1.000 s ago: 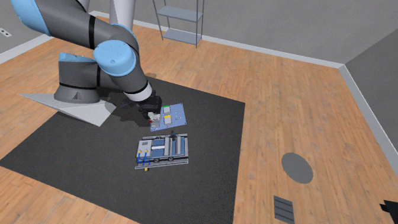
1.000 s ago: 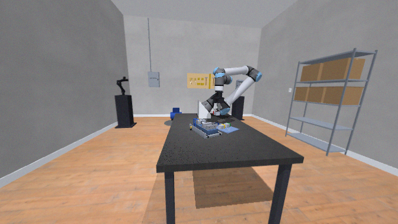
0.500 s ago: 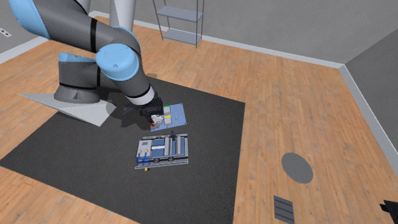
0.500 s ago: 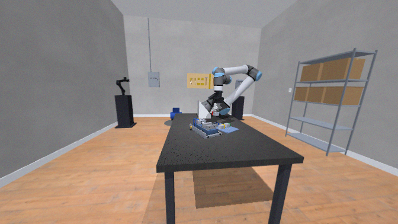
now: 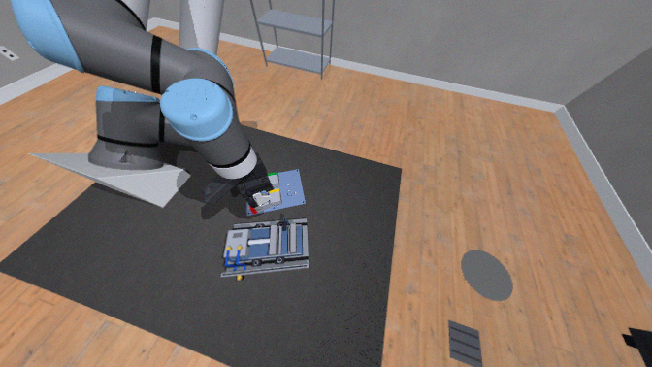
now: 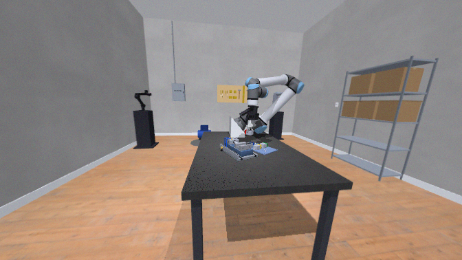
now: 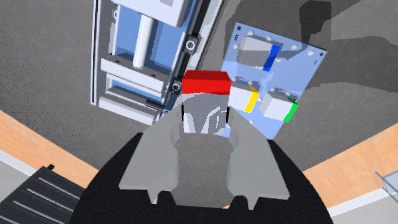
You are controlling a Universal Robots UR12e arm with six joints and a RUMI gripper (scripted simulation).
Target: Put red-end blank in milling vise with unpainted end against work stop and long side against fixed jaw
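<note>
Gripper (image 7: 205,117) clamps red-end blank (image 7: 206,83); red end sticks out fwd

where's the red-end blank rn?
The grey metal blank with the red-painted end is clamped in the pincer, off the table. In the wrist view it hangs between the milling vise on its left and the blue plate on its right.

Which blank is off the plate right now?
The red-ended blank, shut in the pincer; the blue, yellow and green ones lie on the plate.
</note>
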